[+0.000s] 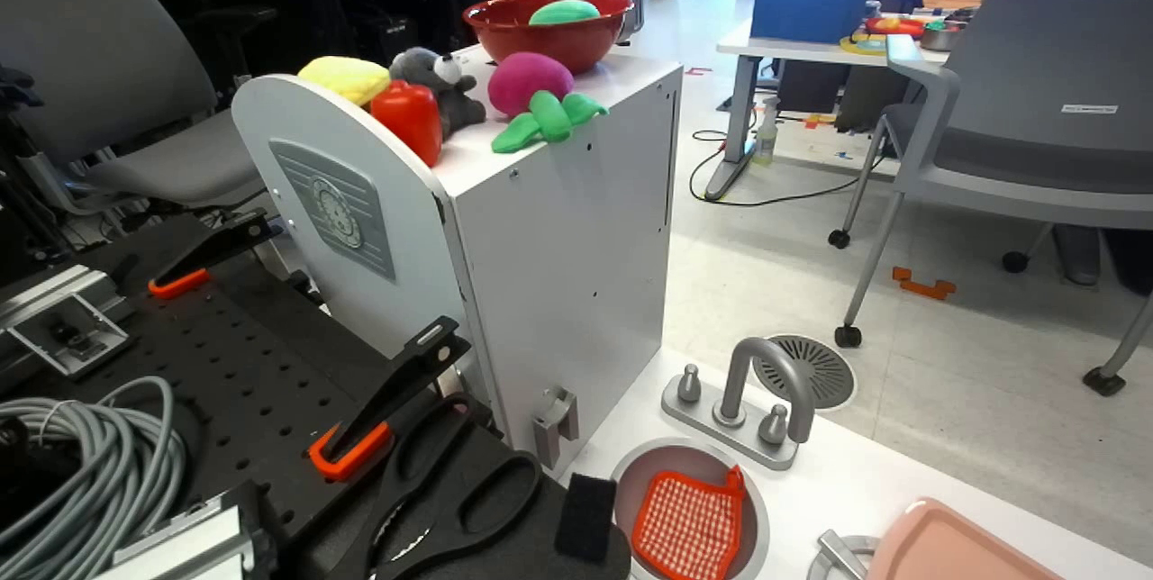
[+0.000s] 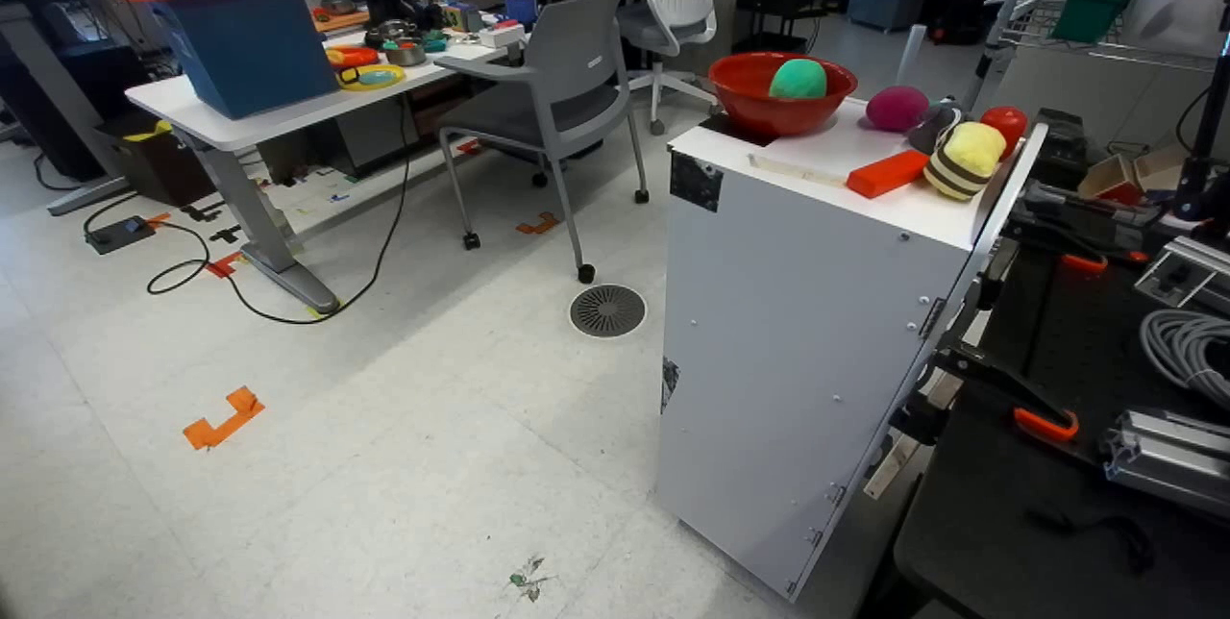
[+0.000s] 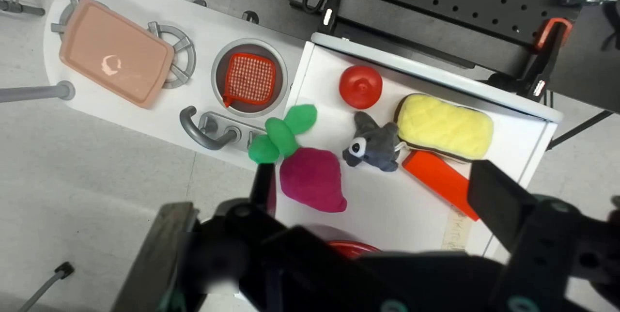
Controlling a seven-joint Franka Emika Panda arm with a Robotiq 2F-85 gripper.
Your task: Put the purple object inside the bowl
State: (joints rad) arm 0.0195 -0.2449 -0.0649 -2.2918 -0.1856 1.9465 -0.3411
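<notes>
Only the wrist view shows me the jaws: they are released, spread wide, apart from the toys. They hide most of the red bowl [image 3: 353,248] there, leaving me a strip of rim; both exterior views show far more of it, with a green toy [image 1: 565,13] lying inside. In an exterior view an orange block [image 2: 887,174] lies apart from the bowl, and the wrist view shows me that block too.

The purple toy [image 3: 312,179] rests on the white cabinet [image 3: 387,210], outside the bowl and just beside it. Its green leaves [image 1: 549,118], on the end away from the bowl, jut past the cabinet's side edge. The bare stretch of top next to the bowl is my clearest room; the grey toy [image 3: 373,142], yellow toy [image 3: 444,127] and red pepper [image 1: 410,121] sit farther from the bowl, towards the raised panel [image 1: 405,238] at the end opposite it.

The purple toy looks plump and soft, deep magenta, narrowing to a blunt tip that points towards the bowl; its bright green leaves bulge into a knot midway.
</notes>
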